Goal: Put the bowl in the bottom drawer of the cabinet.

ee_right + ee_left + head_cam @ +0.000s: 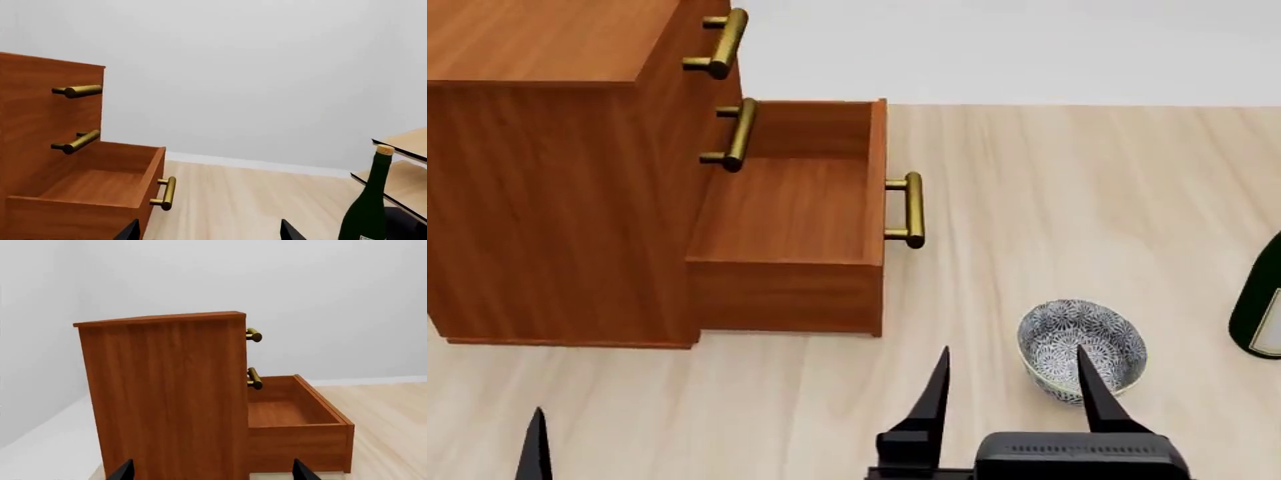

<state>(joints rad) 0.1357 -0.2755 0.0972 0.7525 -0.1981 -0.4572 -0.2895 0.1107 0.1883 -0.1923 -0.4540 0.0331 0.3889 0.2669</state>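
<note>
Beside open bottom drawer (pixel 790 210): bowl (pixel 1081 345) w/ wine bottle (pixel 1261 300) nearby.

cabinet (pixel 554 190): reddish-brown wood, smooth, satin, fine grain
bottom drawer (pixel 787 215): same wood inside and out, matt floor
brass bar handle (pixel 910 210), frame centre: polished golden metal, glossy
bowl (pixel 1081 345), lower right: stone-like look, mottled grey-and-white pattern
wine bottle (pixel 367 210): dark green glass, glossy; gold foil-like cap
floor (pixel 1068 180): pale wood planks, matt
right gripper (pixel 1014 385): black fingers, matt, plastic-like
</note>
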